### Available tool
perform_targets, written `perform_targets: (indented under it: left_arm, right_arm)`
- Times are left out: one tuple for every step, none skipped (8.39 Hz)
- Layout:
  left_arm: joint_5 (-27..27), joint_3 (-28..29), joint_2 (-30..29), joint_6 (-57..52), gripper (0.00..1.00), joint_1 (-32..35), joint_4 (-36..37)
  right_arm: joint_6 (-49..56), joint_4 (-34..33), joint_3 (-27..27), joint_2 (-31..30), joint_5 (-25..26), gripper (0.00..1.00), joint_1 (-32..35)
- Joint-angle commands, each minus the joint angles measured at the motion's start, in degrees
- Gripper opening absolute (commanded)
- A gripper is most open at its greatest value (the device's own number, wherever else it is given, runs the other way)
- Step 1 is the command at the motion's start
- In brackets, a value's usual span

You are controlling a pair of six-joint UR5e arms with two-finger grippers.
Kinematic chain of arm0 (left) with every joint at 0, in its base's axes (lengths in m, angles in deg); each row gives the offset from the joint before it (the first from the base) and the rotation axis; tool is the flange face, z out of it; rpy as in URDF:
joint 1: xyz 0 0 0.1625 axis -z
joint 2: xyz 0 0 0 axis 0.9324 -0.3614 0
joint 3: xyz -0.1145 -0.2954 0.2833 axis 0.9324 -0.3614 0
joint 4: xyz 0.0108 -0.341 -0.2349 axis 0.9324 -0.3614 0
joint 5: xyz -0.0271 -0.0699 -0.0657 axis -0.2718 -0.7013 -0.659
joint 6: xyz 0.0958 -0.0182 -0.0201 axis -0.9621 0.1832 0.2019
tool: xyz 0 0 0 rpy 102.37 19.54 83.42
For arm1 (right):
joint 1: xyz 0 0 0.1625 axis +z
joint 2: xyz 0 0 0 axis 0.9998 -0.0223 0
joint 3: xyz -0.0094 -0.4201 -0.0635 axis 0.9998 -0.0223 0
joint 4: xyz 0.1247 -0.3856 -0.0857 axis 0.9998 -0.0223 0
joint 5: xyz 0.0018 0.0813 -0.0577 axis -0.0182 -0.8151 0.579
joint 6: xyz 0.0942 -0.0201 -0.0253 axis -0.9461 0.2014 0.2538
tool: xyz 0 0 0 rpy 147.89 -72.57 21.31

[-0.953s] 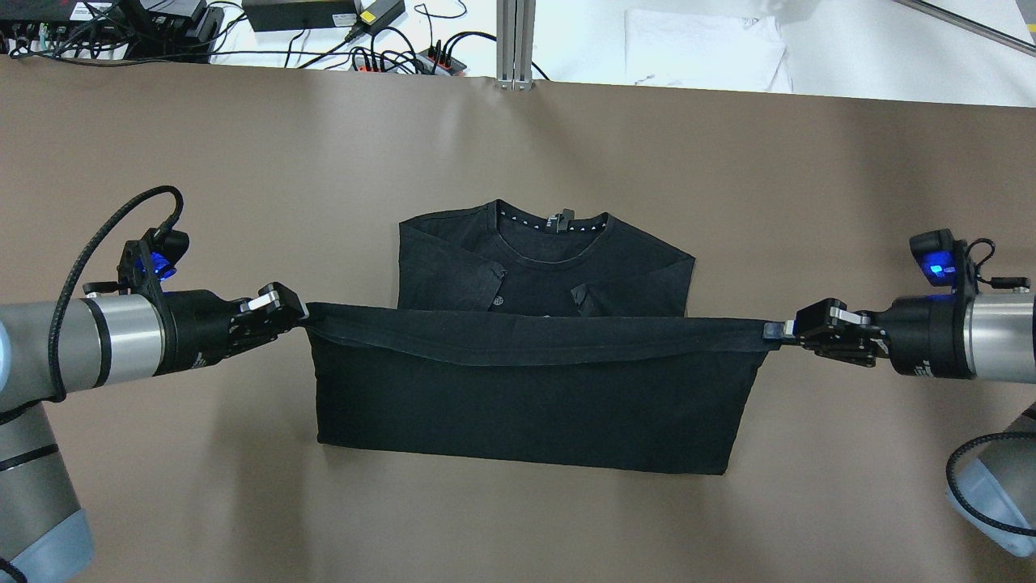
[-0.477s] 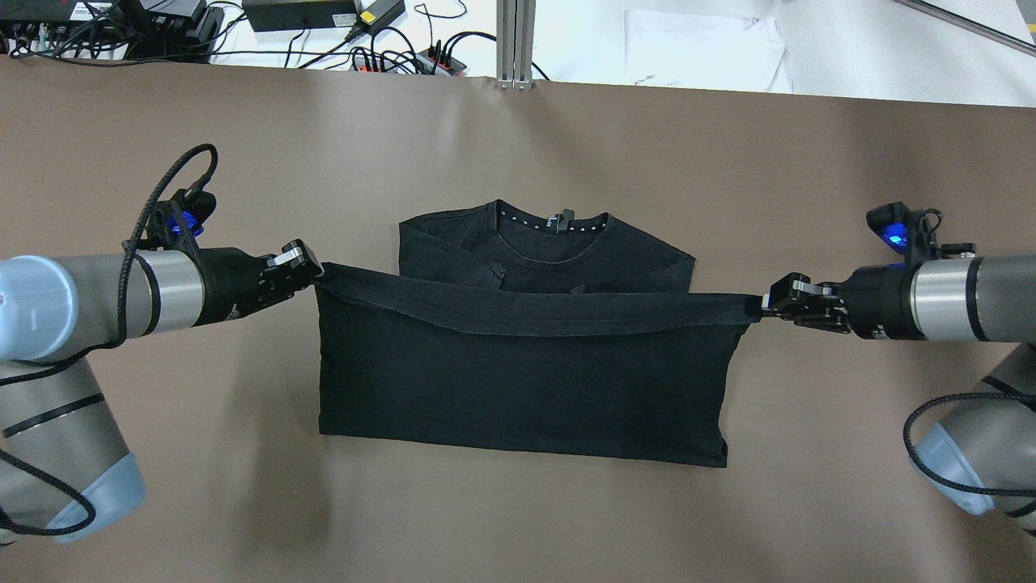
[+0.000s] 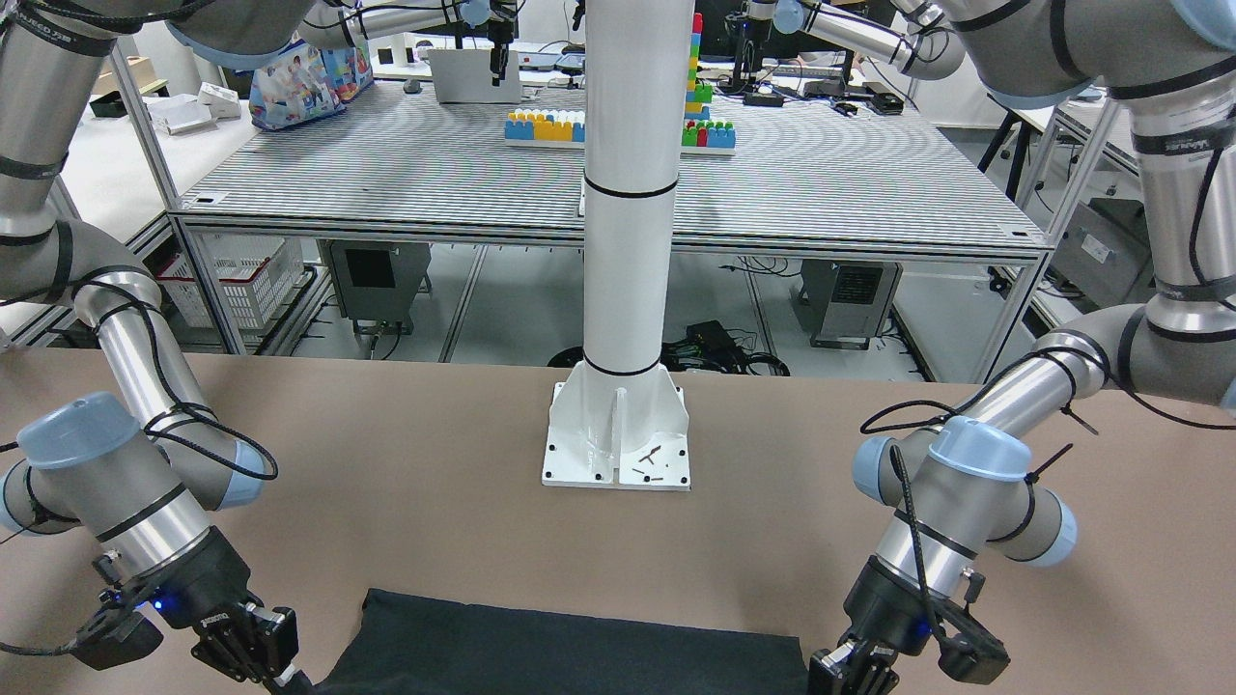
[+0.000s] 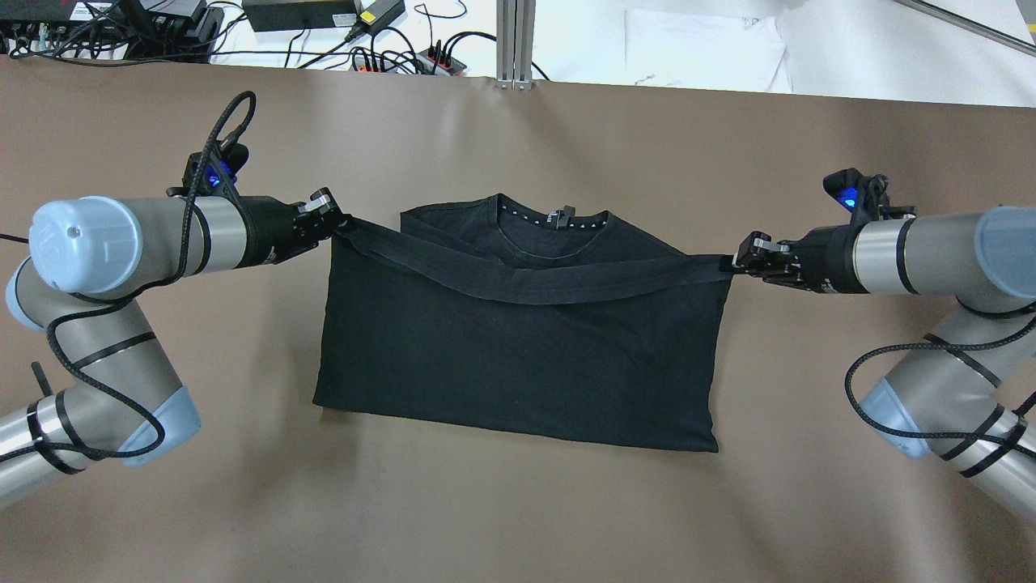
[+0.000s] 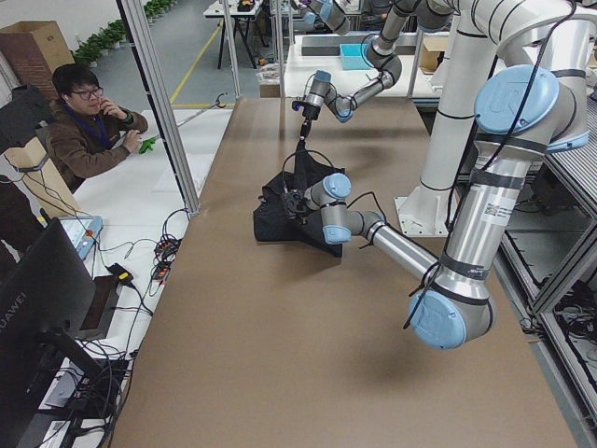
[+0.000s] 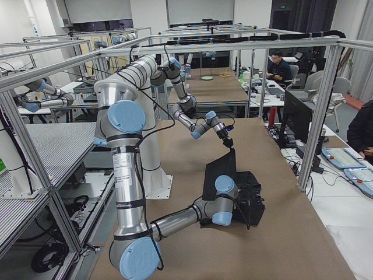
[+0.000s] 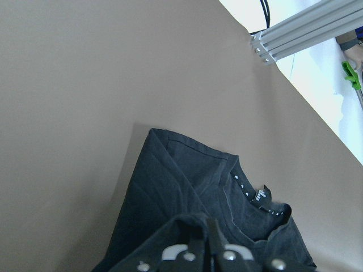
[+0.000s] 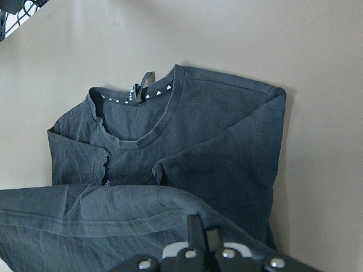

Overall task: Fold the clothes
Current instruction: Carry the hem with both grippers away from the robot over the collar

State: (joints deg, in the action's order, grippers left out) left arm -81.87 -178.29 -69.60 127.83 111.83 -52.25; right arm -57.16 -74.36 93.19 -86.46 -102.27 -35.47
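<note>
A black soft-fabric T-shirt (image 4: 518, 364) lies in the middle of the brown table (image 4: 518, 518), its long axis running side to side, parallel with the far edge. The left fingers (image 4: 330, 214) are closed on one corner of the hem. The right fingers (image 4: 746, 257) are pinched shut on the opposite corner. In both wrist views the fingers sit together with dark cloth bunched around them. Between them the hem is pulled into a raised band that sags a little at its centre.

From each set of fingers the shirt lies inward, toward the table's middle, so neither arm is nearer: each holds one end of the same edge. The held band is not quite square to the table. Its left end sits closer to the far edge than its right end.

Below the band the cloth falls back toward the near edge, where the crease of the fold rests on the table. Just beyond the band, toward the far edge, the ribbed collar (image 4: 554, 220) and shoulders lie flat and uncovered — the sleeves look tucked in across the chest.

The fold looks mostly carried over. The coming move probably turns on bringing both corners evenly toward the far edge, with the right side catching up, so the hem lands along the shoulders.
</note>
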Motion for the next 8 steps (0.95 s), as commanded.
perform_targets:
  left_arm:
    - [-1.44,5.54,-3.45,0.02,0.0,2.24,0.0]
    - [-1.52,8.78,-5.47,-0.07,0.0,2.94,0.0]
    - [-1.52,11.95,-7.41,-0.07,0.0,3.12,-0.08]
    - [-1.44,13.98,-8.47,-0.33,0.0,3.12,-0.08]
    - [-1.61,15.04,-8.57,-1.55,0.0,4.25,-0.08]
    - [-1.87,16.27,-8.57,-2.69,0.0,4.87,-0.08]
    - [-1.96,16.89,-8.57,-3.4,0.0,5.32,-0.08]
    - [-2.57,16.99,-8.66,-3.75,0.0,5.67,-0.08]
  right_arm:
    - [3.57,-0.67,-3.44,1.32,1.67,0.0,3.24]
    - [4.55,-0.85,-5.88,3.5,1.66,0.0,3.78]
    - [4.64,-0.94,-7.65,4.83,1.66,0.0,3.78]
    - [4.73,-0.77,-9.06,5.01,1.75,0.0,3.79]
    - [4.82,-0.85,-10.46,5.45,1.75,0.0,3.87]
    - [6.39,-0.77,-12.22,6.06,1.84,0.0,4.05]
    - [7.36,-0.77,-13.45,6.33,1.84,0.0,4.14]
    - [7.28,-0.77,-13.64,6.68,1.84,0.0,4.14]
